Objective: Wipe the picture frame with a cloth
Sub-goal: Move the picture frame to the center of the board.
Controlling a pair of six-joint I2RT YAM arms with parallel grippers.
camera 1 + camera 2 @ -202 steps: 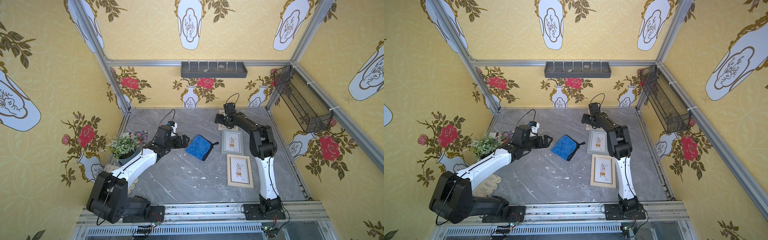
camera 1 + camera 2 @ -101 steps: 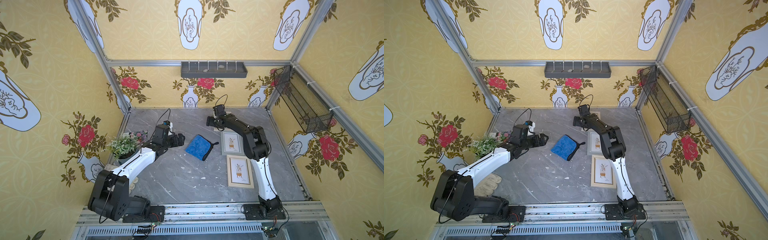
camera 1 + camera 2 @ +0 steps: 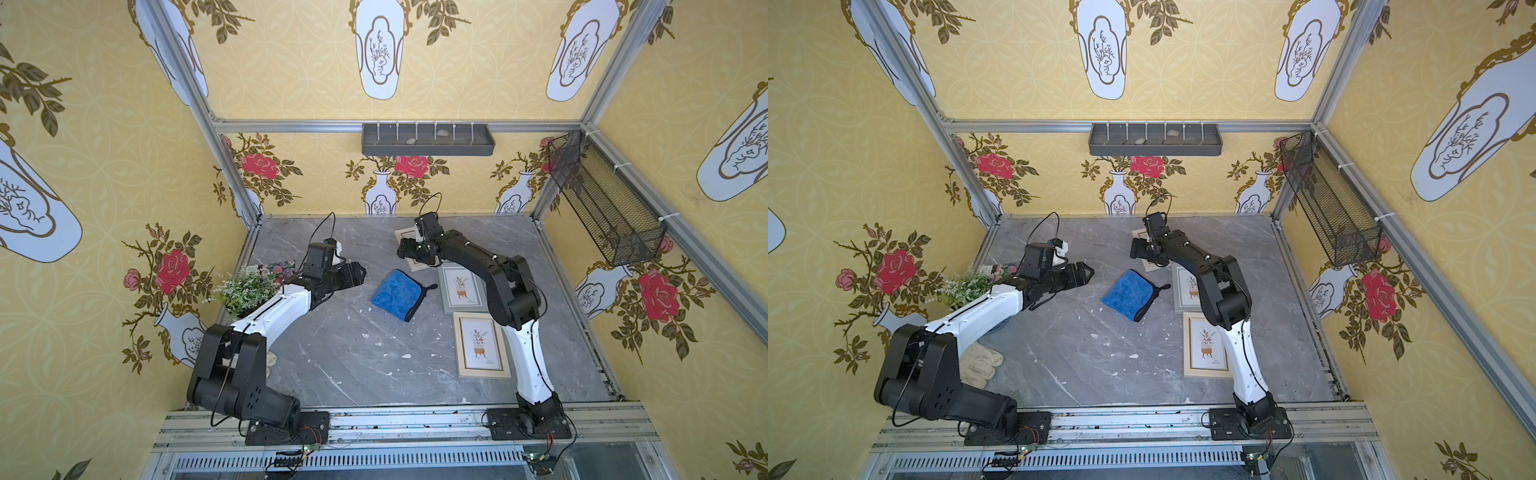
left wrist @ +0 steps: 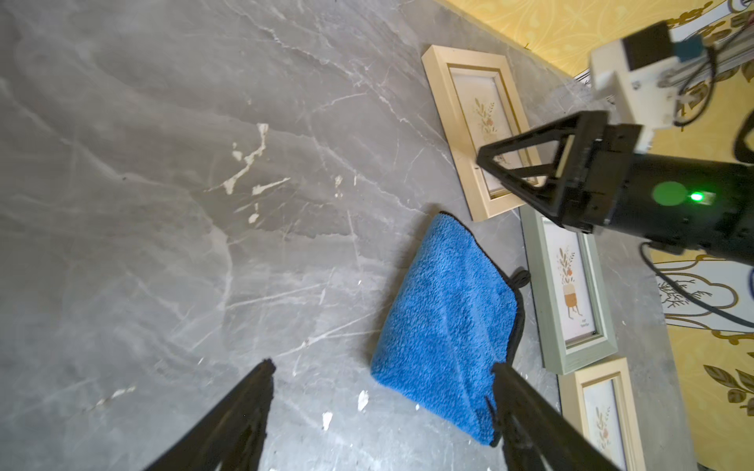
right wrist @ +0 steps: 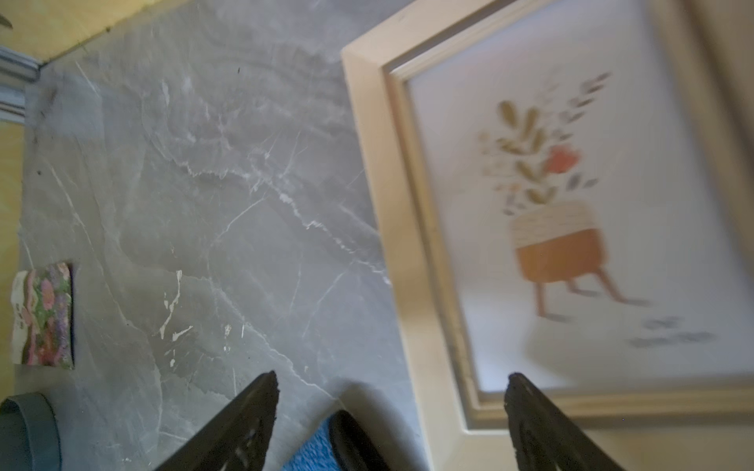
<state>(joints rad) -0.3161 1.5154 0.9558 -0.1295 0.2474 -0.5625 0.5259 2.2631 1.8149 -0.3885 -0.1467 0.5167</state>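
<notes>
Grey marble tabletop (image 3: pixel 353 365) fills the floor of a booth with yellow flowered walls. From its base the left arm rises to a high, bent elbow, then slopes down over the table. The left gripper (image 3: pixel 360 272) points at the cloth (image 3: pixel 395 294) and stops just short of it. Its jaws are open and empty, and in the left wrist view the 2 fingers (image 4: pixel 245 407) stand wide apart.

The right arm rises from its base, bends at the elbow and reaches toward the back wall. The right gripper (image 3: pixel 402 249) hovers over the edge of the cream frame (image 3: pixel 415 266), jaws open and holding nothing.

The cloth lies on the table near the middle, just beside the grey-green frame (image 3: pixel 461 289), with its black loop toward that frame. Whether the loop touches it I cannot tell.

In both top views the right arm covers most of the cream frame, a strip of the grey-green frame and an edge of the front frame (image 3: pixel 480 345). The left arm hides part of the plant (image 3: pixel 249 286) and part of the glove (image 3: pixel 980 365). The right wrist view is blurred, so the words under the printed pot cannot be read, and only a corner of the cloth shows at its edge.
</notes>
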